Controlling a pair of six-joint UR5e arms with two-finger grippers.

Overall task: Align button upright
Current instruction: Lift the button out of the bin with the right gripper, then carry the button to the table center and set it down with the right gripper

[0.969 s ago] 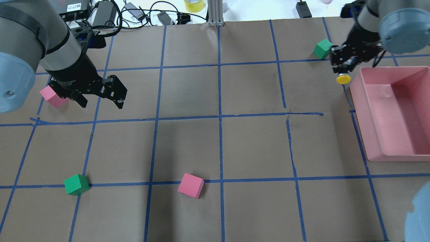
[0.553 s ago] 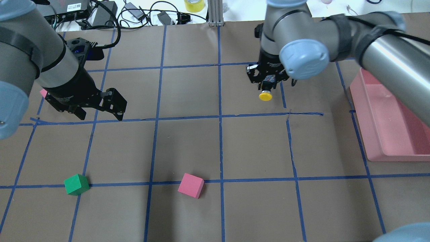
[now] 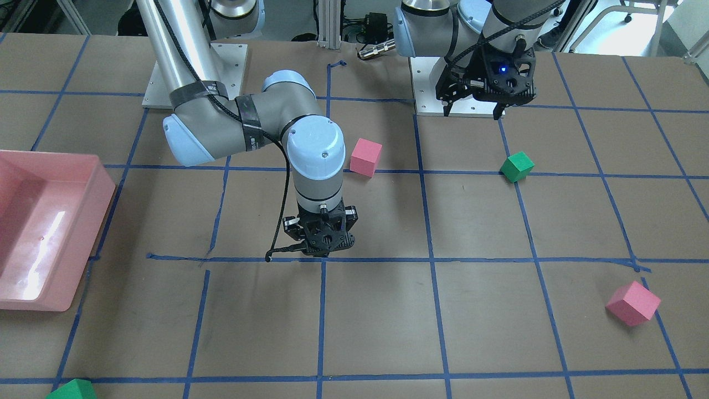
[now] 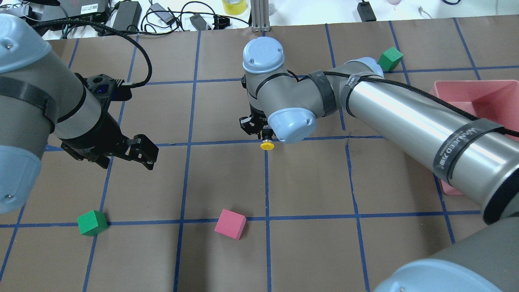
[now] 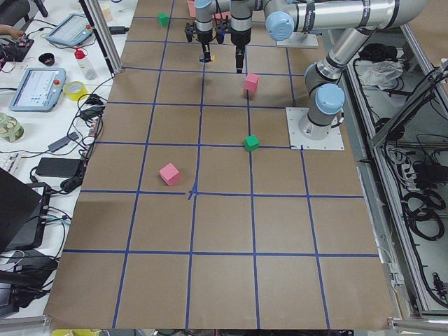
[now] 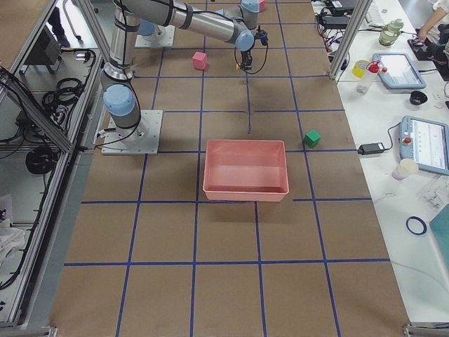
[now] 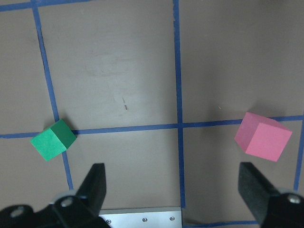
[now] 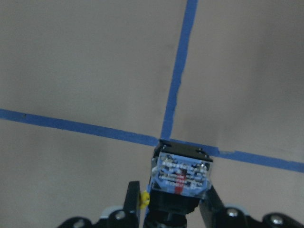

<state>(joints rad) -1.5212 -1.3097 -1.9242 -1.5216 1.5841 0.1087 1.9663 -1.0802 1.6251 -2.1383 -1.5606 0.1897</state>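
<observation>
The button [image 4: 266, 145] shows its yellow cap just below my right gripper [image 4: 260, 136], which is shut on it over the tape crossing at the table's middle. In the right wrist view its whitish base block [image 8: 180, 173] sticks out from between the fingers [image 8: 132, 202], with a sliver of yellow beside it. In the front view the right gripper [image 3: 322, 246] hides the button. I cannot tell whether the button touches the table. My left gripper [image 4: 126, 162] is open and empty above the left part of the table, and it also shows in the front view [image 3: 473, 112].
A pink bin [image 4: 450, 87] stands at the right edge. A green cube [image 4: 92, 222] and a pink cube [image 4: 230, 224] lie near the front, another green cube [image 4: 390, 58] at the far right. A further pink cube [image 3: 633, 302] lies at the far left.
My right arm has swung from beside the pink bin to the table's middle, carrying the button. My left gripper has drifted a little toward the table's front, still open.
</observation>
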